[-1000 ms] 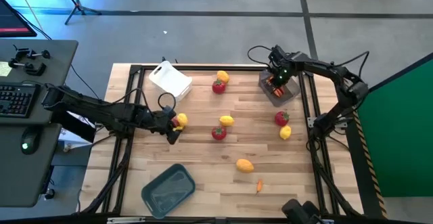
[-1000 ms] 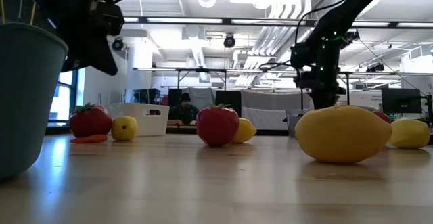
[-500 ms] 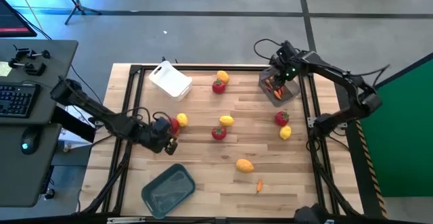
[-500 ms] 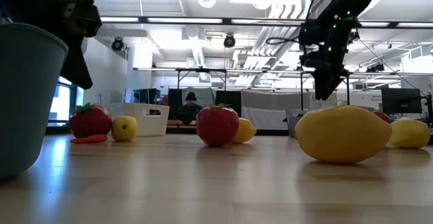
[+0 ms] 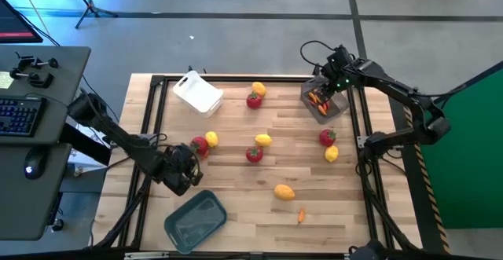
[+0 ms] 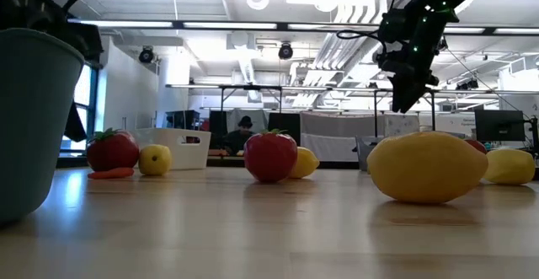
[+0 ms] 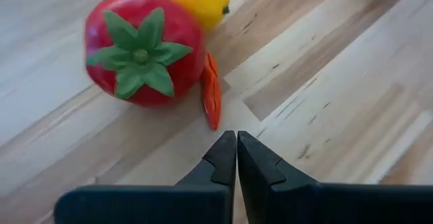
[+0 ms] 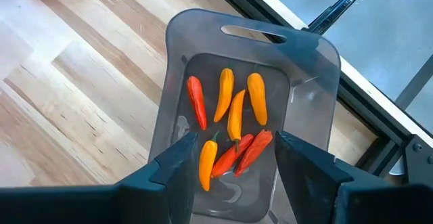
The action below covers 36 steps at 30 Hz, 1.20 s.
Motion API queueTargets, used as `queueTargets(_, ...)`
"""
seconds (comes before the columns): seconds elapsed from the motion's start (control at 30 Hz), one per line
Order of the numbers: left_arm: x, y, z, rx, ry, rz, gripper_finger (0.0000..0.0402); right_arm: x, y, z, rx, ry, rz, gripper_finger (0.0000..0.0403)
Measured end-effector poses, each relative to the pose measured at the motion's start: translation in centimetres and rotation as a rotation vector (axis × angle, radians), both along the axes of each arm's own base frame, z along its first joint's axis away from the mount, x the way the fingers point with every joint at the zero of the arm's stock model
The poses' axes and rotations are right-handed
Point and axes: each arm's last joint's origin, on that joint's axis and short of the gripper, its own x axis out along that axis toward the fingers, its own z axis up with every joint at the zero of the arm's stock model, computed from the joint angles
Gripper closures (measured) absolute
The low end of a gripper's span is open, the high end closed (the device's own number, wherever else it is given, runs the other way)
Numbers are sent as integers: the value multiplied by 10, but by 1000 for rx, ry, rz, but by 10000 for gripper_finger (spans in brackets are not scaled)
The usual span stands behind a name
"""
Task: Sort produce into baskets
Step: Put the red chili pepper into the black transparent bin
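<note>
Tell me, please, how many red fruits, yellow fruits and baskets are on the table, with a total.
Red fruits: 4
Yellow fruits: 5
Baskets: 3
Total: 12

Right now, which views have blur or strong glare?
Low view: the grey-blue basket at the near left edge is soft, and the ceiling lights glare. Left wrist view: the red fruit looks slightly smeared. Right wrist view: the dark basket is sharp.
</note>
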Motion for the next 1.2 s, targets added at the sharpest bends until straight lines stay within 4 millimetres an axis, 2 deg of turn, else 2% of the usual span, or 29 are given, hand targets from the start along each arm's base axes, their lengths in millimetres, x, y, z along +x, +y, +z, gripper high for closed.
queueTargets(0.4,13,-6,-40,64,48,132,306,0,1,0,13,-6,-21,220)
queueTargets(0.57,14,-6,-50,77,36,199,288,0,1,0,15,-3,-19,220)
queueTargets(0.93,19,-5,-56,91,9,230,290,0,1,0,13,-1,-11,220)
queueTargets(1.2,22,-1,-57,104,0,235,360,0,1,0,14,-1,-11,220)
